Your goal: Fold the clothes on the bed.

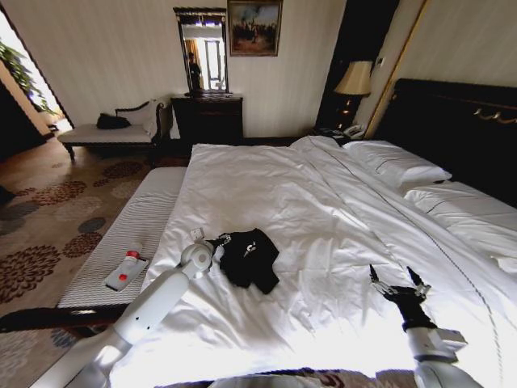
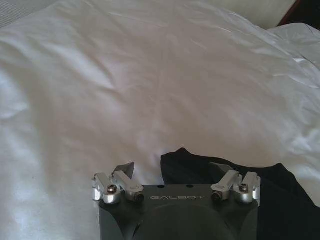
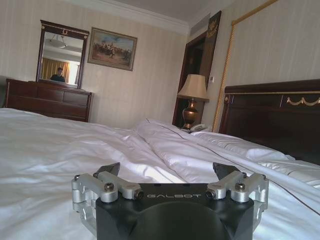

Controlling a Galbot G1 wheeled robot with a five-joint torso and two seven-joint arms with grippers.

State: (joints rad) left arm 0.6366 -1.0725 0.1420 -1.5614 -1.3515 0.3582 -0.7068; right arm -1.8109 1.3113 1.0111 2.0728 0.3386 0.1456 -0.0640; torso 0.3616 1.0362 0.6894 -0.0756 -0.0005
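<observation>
Shirt (image 1: 250, 259) lies bunched in a black heap on the white duvet (image 1: 307, 202), toward the near left part of the bed (image 1: 452, 121), and my left gripper (image 1: 220, 242) sits at its left edge with fingers spread wide, one tip (image 2: 125, 169) over bare duvet and the other against the dark cloth (image 2: 280, 195), nothing pinched between them. My right gripper (image 1: 399, 280) hovers low over the duvet well to the right of the shirt, fingers wide and holding nothing, pointing up the bed toward the lamp (image 3: 193, 97) and headboard (image 3: 272, 115).
</observation>
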